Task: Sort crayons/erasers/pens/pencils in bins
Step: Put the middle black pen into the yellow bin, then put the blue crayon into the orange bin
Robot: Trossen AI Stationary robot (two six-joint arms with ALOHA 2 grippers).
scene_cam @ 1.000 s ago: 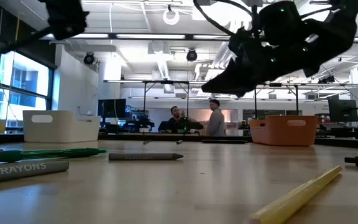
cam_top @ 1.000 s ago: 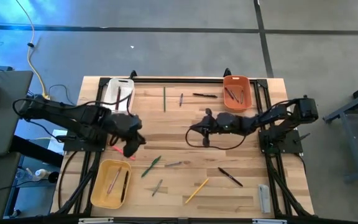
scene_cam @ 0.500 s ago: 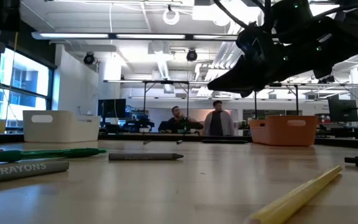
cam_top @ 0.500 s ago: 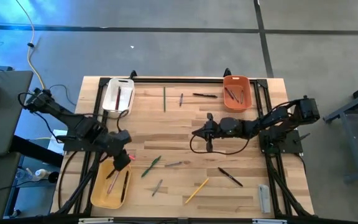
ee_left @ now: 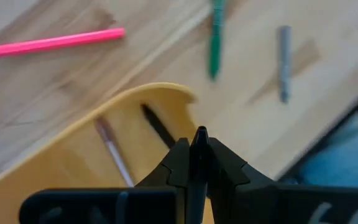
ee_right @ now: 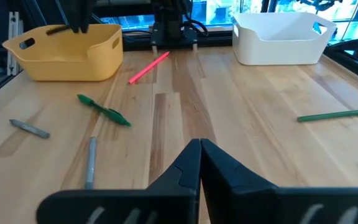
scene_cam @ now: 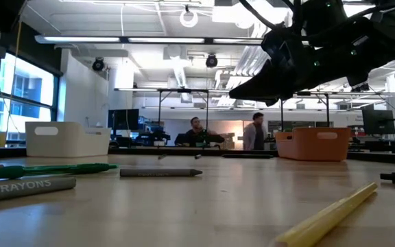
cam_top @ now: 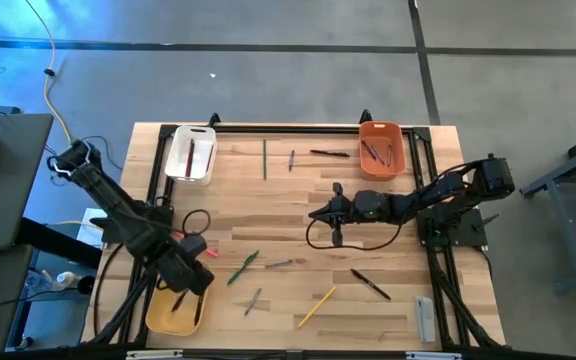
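Left gripper [cam_top: 190, 281] hangs over the yellow bin [cam_top: 158, 312], fingers pressed together on a thin dark stick [ee_left: 195, 180] that stands up between the tips in the left wrist view. Under it the yellow bin [ee_left: 73, 162] already holds a black stick [ee_left: 158, 126] and a pale pinkish one [ee_left: 112, 151]. Just past the bin's rim from this gripper lie a pink stick [ee_left: 51, 43], a green pen [ee_left: 215, 40] and a grey crayon [ee_left: 283, 62] on the wood table [cam_top: 288, 200].

Right gripper [cam_top: 315, 212] sits above mid table, well apart from the left one, fingers fully closed tip to tip, nothing between them [ee_right: 200, 163]. Ahead of it across the table: yellow bin [ee_right: 67, 46], white bin [ee_right: 281, 38], pink stick [ee_right: 148, 67] between the two. Nearer to it, green pen [ee_right: 103, 110], two grey crayons [ee_right: 91, 160] [ee_right: 29, 128], and a long green pencil [ee_right: 334, 114] off to one side. Behind this gripper, toward its arm base, the orange bin [cam_top: 381, 148] holds a few dark sticks.

White bin [cam_top: 190, 153] has a reddish stick inside. Loose on the table near the right gripper: a black pen [cam_top: 369, 284] and a yellow pencil [cam_top: 316, 307]; farther off, a green pencil [cam_top: 264, 158] and a black pen [cam_top: 329, 153] by the orange bin. Low view shows the right gripper [scene_cam: 252, 86] raised off the table, clear of the surface, with the grey crayon [scene_cam: 26, 188] and yellow pencil [scene_cam: 331, 214] in front. Two people stand far back in the room.
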